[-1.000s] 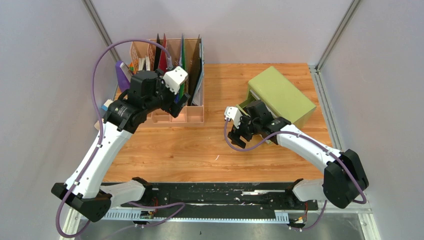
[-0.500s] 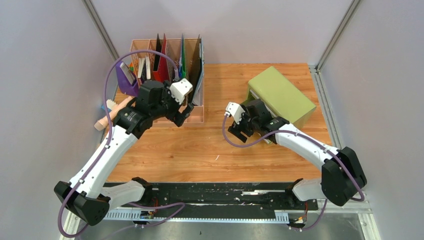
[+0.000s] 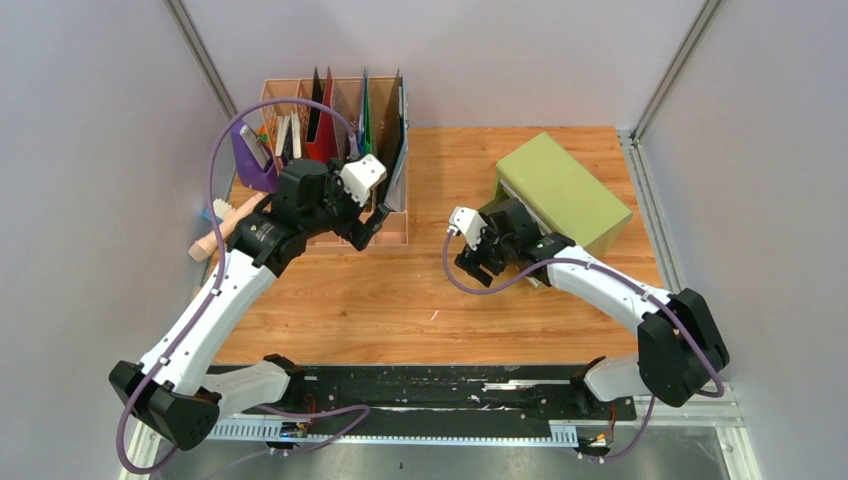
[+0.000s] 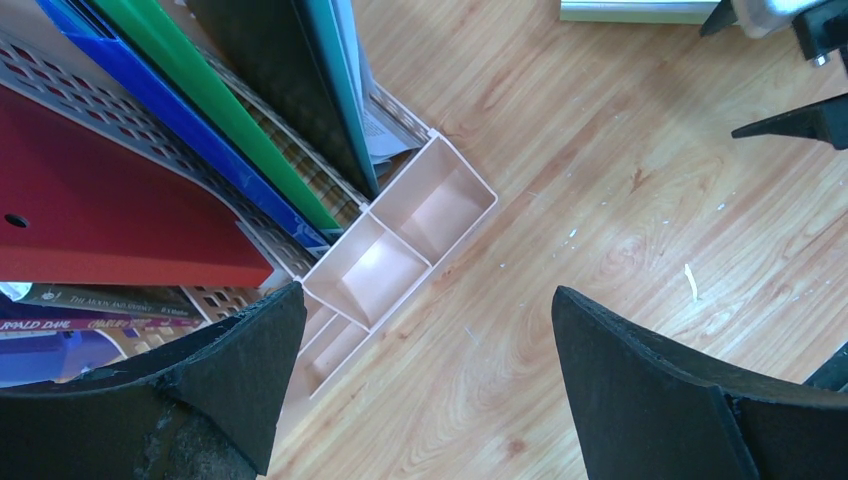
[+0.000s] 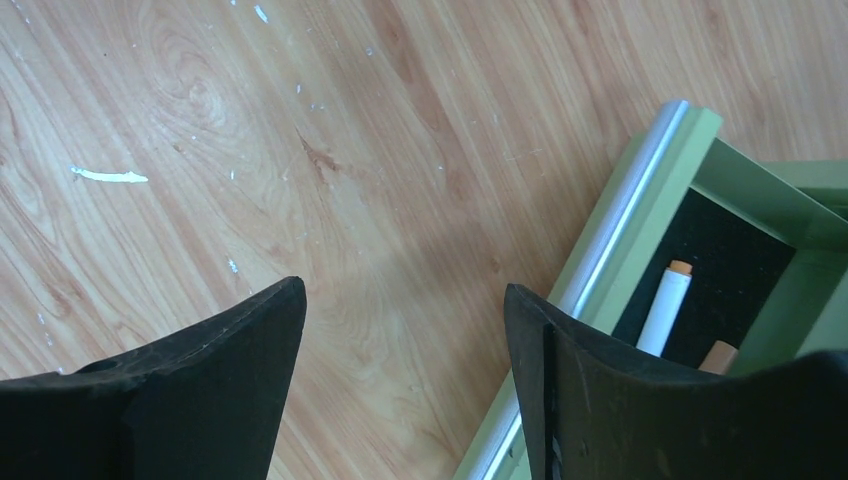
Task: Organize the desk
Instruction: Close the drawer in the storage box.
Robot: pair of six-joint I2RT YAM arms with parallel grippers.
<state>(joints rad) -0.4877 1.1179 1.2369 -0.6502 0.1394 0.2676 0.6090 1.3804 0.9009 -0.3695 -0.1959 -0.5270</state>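
**Both wrist views.** The left gripper [image 4: 425, 330] is hovering wide open and empty above the desk [image 4: 600, 200], just beside the file rack [image 4: 400, 250]. The right gripper [image 5: 400, 325], likewise spread and empty, is hanging over bare desk beside an open drawer [image 5: 650, 225] containing a marker [image 5: 665, 305].

We see the desk [image 3: 400, 300] lit brightly and evenly from above; shadows on it fall soft and faint, a pale sheen crosses its wood, and both wrist views keep its grain sharp
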